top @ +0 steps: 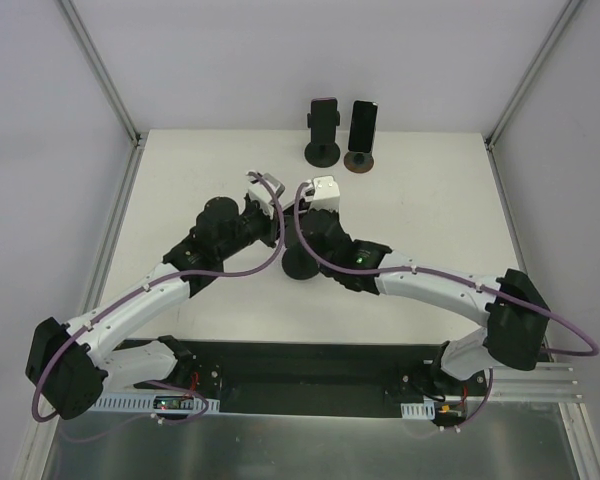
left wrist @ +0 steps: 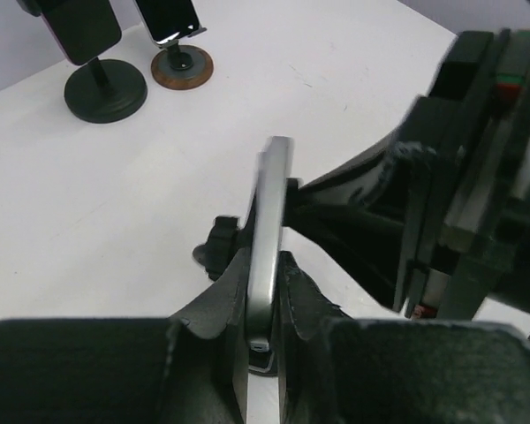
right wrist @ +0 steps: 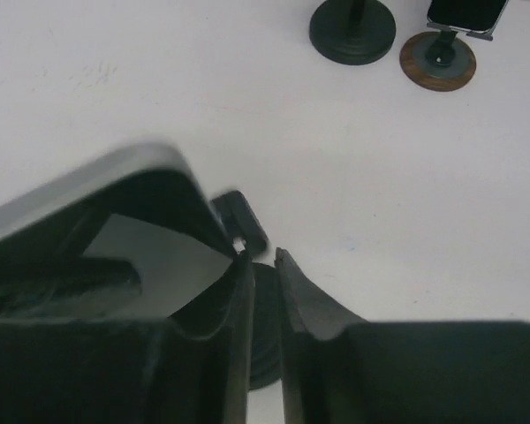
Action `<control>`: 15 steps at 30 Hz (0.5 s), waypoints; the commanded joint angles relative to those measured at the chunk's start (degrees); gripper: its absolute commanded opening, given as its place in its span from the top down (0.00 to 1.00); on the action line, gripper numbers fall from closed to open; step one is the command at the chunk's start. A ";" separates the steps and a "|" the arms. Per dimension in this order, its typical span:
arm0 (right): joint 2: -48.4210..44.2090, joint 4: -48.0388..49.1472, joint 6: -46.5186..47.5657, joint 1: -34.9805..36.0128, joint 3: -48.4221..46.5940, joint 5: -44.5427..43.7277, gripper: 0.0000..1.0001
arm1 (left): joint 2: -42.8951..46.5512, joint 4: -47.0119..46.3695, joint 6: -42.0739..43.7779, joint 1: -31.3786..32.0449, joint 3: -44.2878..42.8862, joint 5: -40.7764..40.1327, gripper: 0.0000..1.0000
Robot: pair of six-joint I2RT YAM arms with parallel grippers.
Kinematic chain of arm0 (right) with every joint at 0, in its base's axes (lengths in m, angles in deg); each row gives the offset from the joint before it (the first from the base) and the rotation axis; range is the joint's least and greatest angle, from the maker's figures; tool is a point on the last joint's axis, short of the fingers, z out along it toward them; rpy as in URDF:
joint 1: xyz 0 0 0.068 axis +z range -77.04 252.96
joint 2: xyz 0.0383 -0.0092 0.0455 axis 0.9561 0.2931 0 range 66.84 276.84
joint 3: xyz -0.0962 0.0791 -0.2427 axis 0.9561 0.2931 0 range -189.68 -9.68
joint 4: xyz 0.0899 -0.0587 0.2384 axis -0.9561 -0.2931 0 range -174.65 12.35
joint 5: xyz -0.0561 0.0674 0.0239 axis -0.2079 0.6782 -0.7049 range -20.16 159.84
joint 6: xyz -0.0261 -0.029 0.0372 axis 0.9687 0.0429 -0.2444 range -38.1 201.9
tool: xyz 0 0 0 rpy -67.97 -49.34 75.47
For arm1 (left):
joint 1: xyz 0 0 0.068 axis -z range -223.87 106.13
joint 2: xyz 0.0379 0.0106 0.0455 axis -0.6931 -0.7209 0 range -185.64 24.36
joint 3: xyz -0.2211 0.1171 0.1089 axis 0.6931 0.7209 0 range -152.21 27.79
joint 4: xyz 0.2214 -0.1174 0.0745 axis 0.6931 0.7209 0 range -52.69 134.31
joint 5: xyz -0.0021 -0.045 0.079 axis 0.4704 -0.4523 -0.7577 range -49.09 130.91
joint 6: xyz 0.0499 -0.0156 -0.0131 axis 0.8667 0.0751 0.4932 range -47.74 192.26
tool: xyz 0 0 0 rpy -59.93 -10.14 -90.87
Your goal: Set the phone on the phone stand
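White table [top: 200,170] is lying under both arms. Left gripper [left wrist: 263,296] is pinching the phone [left wrist: 270,212] edge-on, long axis upright, right against the stand [left wrist: 215,249]. Right gripper [right wrist: 263,274] is sitting nearly closed above the stand's base, though I cannot tell whether it is gripping. Right wrist view is showing the stand's clamp beside the phone's corner; the top view is hiding that.

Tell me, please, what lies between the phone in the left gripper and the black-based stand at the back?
Nothing but bare white table, as the left wrist view shows, separates the phone from the black-based stand.
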 commanded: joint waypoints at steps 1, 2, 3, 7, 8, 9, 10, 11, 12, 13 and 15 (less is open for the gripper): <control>-5.93 6.53 2.17 9.02 -2.29 -5.66 0.71 | -2.72 -7.83 1.38 -6.16 -1.44 -25.30 1.00; -7.41 8.81 4.12 9.55 -1.24 -5.66 0.63 | -2.72 -7.31 0.94 -6.16 -1.53 -23.37 1.00; -8.56 13.88 7.19 9.82 1.91 -4.18 0.46 | -2.54 -6.87 0.42 -6.16 -1.71 -22.57 1.00; -16.99 25.59 18.96 9.65 10.71 2.59 0.25 | -0.88 -2.31 -2.65 -6.25 -2.41 -17.91 1.00; -20.57 27.97 22.91 9.47 12.90 3.39 0.23 | -0.44 -2.38 -2.93 -6.25 -2.15 -15.72 1.00; -22.26 31.21 23.82 8.95 16.32 4.18 0.17 | 0.09 -2.56 -3.28 -6.25 -1.71 -14.66 1.00; -23.59 31.77 24.00 5.55 17.83 6.45 0.15 | 1.23 -3.17 -3.19 -6.25 -1.45 -13.25 1.00; -25.34 31.51 22.79 3.17 18.98 12.04 0.14 | 1.85 -3.44 -2.93 -6.25 -0.92 -9.76 1.00; -25.62 31.34 21.99 -2.25 20.82 15.32 0.12 | 2.29 -3.87 -2.67 -6.25 -0.66 -8.33 1.00; -25.71 30.99 21.37 -5.09 21.27 19.52 0.12 | 3.42 -4.49 -2.49 -6.34 -0.13 -6.67 1.00; -24.92 28.71 20.23 -11.76 21.27 30.44 0.11 | 4.48 -6.07 -1.87 -6.69 1.10 -0.97 1.00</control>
